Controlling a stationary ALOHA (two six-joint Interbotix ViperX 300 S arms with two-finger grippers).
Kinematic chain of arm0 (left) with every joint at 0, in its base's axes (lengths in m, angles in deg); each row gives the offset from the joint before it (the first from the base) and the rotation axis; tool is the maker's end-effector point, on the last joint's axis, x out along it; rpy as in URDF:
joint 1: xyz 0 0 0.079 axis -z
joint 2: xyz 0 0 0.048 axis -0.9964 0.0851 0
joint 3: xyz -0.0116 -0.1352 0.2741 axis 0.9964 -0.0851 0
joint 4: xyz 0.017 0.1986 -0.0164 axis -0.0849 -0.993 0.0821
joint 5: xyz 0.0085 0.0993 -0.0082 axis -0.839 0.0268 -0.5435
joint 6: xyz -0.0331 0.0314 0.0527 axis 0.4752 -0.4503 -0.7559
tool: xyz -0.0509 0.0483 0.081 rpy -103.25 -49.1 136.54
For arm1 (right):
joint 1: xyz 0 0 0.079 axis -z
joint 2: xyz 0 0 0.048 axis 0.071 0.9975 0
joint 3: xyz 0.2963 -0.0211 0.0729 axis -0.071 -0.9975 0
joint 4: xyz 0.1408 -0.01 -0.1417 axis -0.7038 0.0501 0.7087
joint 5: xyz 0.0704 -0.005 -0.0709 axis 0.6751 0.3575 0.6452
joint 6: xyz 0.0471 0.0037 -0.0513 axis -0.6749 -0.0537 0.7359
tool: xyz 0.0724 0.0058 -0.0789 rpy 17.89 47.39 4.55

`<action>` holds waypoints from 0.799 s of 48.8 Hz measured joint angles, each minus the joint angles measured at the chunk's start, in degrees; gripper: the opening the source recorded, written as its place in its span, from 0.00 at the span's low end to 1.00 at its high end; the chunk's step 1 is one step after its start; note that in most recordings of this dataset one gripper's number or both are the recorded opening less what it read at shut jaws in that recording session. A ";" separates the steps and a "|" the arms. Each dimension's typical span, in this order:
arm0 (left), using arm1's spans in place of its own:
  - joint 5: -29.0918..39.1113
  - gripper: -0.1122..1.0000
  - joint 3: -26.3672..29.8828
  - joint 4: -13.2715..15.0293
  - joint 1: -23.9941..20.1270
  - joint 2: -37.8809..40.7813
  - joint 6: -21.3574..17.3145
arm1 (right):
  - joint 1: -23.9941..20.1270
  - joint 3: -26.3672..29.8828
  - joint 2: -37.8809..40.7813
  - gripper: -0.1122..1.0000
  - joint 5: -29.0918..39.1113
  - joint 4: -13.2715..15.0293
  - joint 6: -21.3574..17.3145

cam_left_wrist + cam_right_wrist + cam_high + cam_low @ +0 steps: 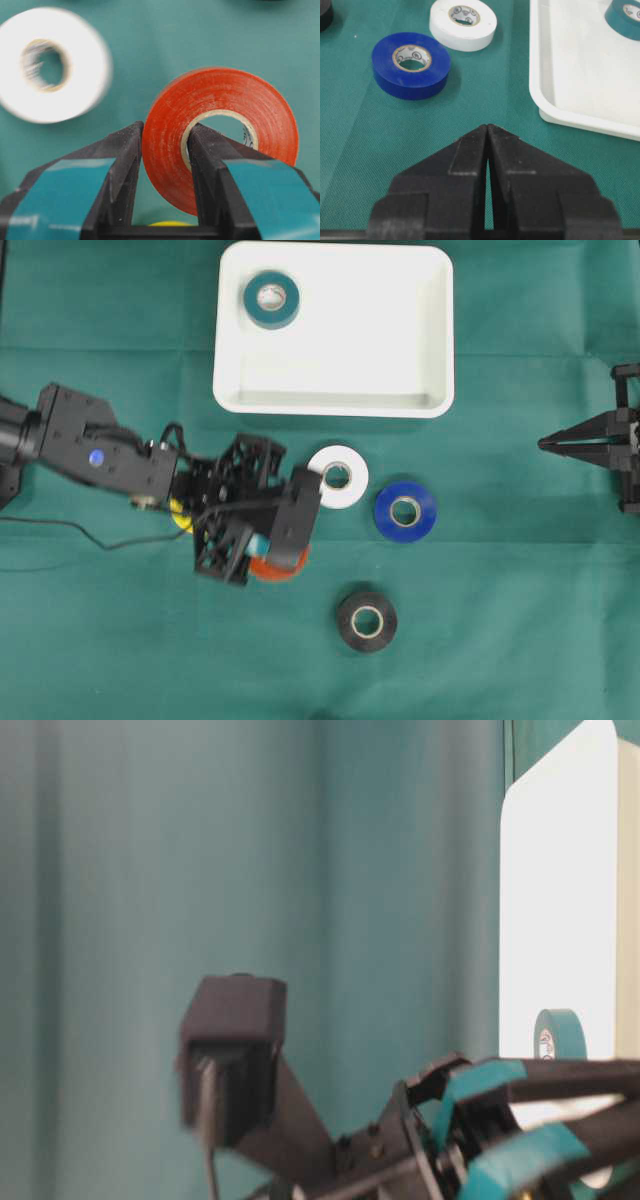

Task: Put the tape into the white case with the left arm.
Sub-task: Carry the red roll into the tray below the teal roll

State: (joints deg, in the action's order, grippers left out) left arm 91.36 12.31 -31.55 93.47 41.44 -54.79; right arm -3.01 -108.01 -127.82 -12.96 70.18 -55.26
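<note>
A green cloth (520, 620) covers the whole table, with faint straight fold lines running across it. On it lie a yellow roll, partly hidden under the left arm, and three more rolls, all flat with the core hole facing up: a white roll (338, 477), a blue roll (405, 510) just beside it to the right with a narrow strip of cloth between them, and a black roll (366, 621) on its own nearer the front edge, apart from both. A teal roll (271, 299) lies flat in the far left corner of the white case (330, 405), close to the rim.
</note>
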 measured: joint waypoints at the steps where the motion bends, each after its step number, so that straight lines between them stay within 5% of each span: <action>1: 0.00 0.33 -0.18 0.00 -0.62 0.00 0.00 | 0.00 0.00 0.00 0.02 0.00 0.00 0.09; 39: 0.70 0.33 -2.20 -0.09 -20.92 -3.08 -0.26 | 0.00 -0.09 0.00 0.02 0.00 -0.09 0.00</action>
State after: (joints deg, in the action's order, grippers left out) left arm 92.07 10.11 -31.64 72.55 38.36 -55.06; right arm -3.01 -108.10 -127.82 -12.96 70.09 -55.26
